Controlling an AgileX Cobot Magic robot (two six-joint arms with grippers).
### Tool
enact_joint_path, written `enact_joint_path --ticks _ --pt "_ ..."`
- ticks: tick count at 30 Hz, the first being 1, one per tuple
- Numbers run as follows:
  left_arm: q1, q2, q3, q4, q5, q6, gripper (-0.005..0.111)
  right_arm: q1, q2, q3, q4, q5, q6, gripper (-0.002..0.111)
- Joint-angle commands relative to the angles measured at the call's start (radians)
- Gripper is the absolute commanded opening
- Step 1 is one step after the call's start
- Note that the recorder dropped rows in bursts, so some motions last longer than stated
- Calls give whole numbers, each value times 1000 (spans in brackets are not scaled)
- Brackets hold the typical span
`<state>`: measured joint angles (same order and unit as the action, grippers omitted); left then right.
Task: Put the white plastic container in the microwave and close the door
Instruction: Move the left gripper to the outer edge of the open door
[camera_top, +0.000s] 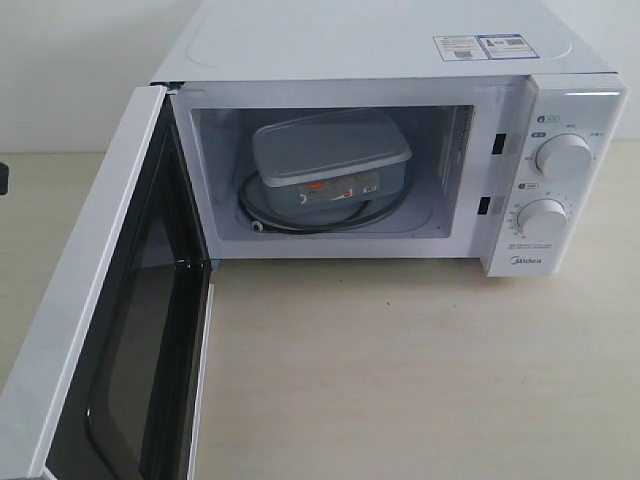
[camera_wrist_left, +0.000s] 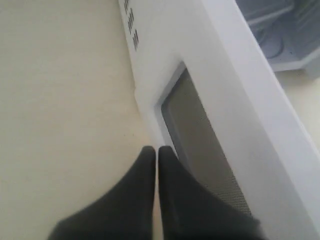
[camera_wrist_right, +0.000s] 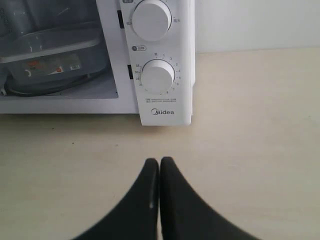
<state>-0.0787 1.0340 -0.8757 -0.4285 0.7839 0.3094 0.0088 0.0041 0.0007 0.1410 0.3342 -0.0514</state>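
White plastic container (camera_top: 330, 160), rounded, translucent, inside microwave (camera_top: 350, 40); left tool (camera_wrist_left: 156, 150), right tool (camera_wrist_right: 159, 162) both narrow, empty

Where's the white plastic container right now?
In the exterior view the white plastic container sits inside the microwave, on its turntable, left of the dials, with the door open.
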Motion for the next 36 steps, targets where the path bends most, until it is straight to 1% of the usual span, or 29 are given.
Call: enact_joint_path --ticks 1,3,5,10,14,20,23,25,29,32,34,36 --pt "-3 4 -6 -168 55 211 4 0 -4 -1 1 -2 -4 0" --pt "-3 4 -6 -250 83 269 4 0 -4 -1 1 -2 -4 0" --pt "-3 4 -6 -301 113 308 4 0 -4 -1 1 -2 -4 0" --pt "-3 4 -6 -285 152 364 4 0 -4 -1 1 -2 -4 0" --pt "-3 6 -6 -286 180 372 4 0 -4 -1 1 -2 -4 0" --pt "-3 68 -6 -338 311 372 4 0 -4 -1 1 -2 -4 0" --pt "-3 109 -6 -357 342 372 4 0 -4 -1 1 -2 -4 0" --pt "-3 133 -6 -399 366 385 4 0 -4 -1 1 -2 -4 0" --pt "-3 179 -6 -548 416 535 4 0 -4 -1 1 -2 -4 0" --pt "-3 201 -6 -647 421 589 4 0 -4 -1 1 -2 -4 0" --pt "-6 216 -6 -685 421 600 4 0 -4 -1 1 -2 -4 0" --pt "-32 235 -6 -692 407 611 4 0 -4 -1 1 -2 -4 0"
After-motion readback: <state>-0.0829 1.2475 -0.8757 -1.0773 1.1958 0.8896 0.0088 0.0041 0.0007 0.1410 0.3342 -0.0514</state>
